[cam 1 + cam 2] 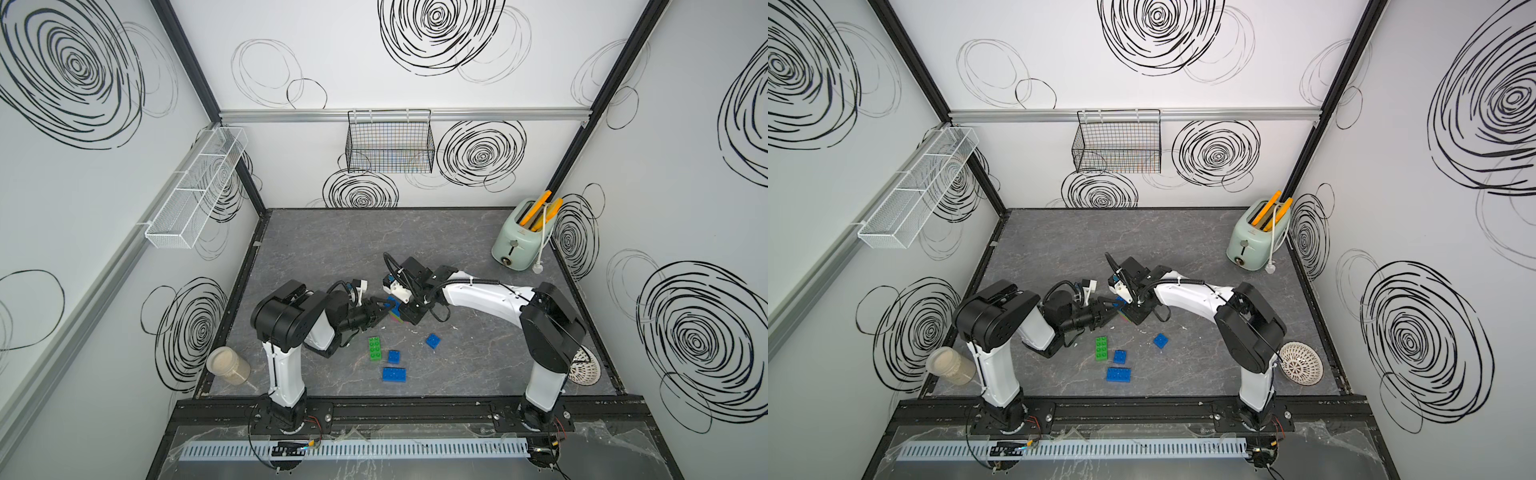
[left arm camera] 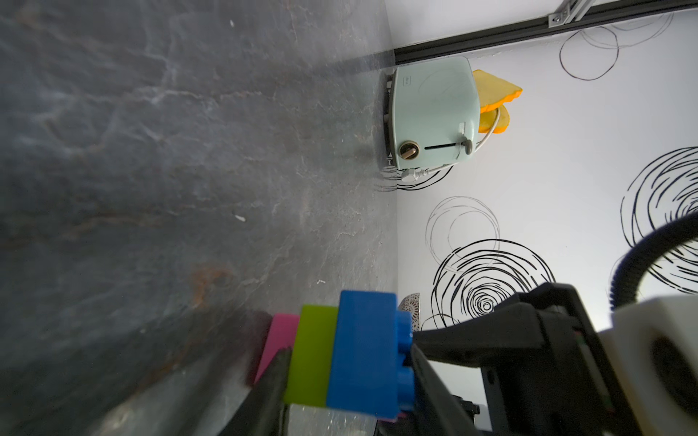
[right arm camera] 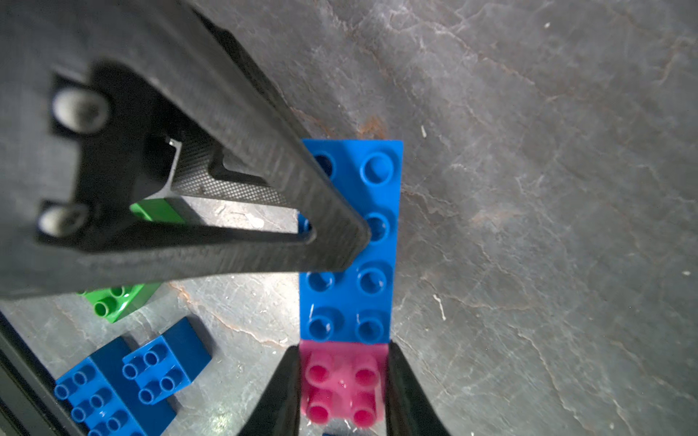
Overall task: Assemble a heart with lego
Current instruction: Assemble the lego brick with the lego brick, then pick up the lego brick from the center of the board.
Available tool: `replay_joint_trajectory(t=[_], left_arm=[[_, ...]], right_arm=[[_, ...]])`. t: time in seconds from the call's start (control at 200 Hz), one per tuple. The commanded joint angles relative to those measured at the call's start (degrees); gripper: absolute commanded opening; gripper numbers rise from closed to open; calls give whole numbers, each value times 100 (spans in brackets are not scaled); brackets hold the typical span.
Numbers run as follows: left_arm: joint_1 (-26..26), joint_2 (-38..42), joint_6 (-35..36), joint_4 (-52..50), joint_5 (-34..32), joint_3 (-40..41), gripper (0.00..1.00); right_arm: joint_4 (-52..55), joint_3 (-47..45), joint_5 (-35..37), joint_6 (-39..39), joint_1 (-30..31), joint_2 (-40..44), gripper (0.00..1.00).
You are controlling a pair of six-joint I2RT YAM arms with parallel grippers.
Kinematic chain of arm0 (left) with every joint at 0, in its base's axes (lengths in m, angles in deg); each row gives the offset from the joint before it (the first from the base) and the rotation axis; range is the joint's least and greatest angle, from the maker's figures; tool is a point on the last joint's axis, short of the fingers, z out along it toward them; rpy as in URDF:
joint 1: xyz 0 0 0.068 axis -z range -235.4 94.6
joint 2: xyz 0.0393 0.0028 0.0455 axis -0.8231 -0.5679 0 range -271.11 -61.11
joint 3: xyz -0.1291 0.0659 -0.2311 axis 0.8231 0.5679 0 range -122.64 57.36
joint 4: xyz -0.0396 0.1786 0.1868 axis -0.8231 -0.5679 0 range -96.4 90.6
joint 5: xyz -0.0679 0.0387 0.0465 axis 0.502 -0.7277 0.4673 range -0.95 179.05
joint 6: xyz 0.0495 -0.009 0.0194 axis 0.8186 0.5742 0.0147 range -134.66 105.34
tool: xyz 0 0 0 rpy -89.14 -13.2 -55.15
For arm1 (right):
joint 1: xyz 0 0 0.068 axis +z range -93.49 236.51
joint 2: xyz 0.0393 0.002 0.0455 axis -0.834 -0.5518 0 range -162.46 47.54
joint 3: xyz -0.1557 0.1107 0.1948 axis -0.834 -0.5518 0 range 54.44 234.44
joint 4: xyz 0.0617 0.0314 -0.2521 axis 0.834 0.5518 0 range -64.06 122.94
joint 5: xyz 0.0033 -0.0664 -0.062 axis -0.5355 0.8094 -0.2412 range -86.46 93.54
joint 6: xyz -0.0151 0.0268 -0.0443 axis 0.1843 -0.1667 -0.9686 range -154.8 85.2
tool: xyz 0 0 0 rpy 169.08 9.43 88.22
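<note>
The heart is a stack of joined lego (image 2: 351, 351) with pink, lime and blue layers. It stands mid-table in both top views (image 1: 395, 313) (image 1: 1125, 316). My left gripper (image 2: 349, 351) is shut across the layers, one finger on the pink side and one on the blue studs (image 2: 402, 355). From above, the right wrist view shows the oblong blue brick (image 3: 377, 196), with my left gripper (image 3: 332, 241) over its top. My right gripper (image 3: 342, 355) is shut on a square pink brick (image 3: 342, 389) at that blue brick's end. The arm hides this gripper's tips in the top views.
In front of the grippers lie a loose green oblong (image 1: 376, 347), a blue square (image 1: 394, 356), a blue oblong (image 1: 394, 374) and another blue square (image 1: 433, 340). A mint toaster (image 1: 521, 235) stands back right, a jar (image 1: 228, 365) front left and a white strainer (image 1: 584, 365) front right.
</note>
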State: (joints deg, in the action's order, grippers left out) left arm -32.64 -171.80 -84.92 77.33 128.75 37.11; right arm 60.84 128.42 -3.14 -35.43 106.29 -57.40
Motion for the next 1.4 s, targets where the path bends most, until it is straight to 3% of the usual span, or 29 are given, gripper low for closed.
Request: replay_joint_trajectory(t=[0.0, 0.235, 0.37, 0.81, 0.945, 1.396], left_arm=[[84, -31, -137, 299, 255, -68, 31], [15, 7, -123, 273, 179, -27, 31], [16, 4, -127, 277, 143, -26, 31], [46, 248, -187, 249, 33, 65, 45], [47, 294, -167, 193, 25, 69, 52], [8, 232, -169, 211, 22, 82, 55]], right_arm=[[-347, -173, -448, 172, -64, -367, 26], [-542, -333, -734, 220, -553, 860, 63], [-436, -495, -681, 205, -688, 1160, 70], [-383, -687, -612, 114, -651, 1286, 73], [-285, -784, -444, -6, -351, 1449, 73], [-123, -1315, -171, 315, 628, 1942, 73]])
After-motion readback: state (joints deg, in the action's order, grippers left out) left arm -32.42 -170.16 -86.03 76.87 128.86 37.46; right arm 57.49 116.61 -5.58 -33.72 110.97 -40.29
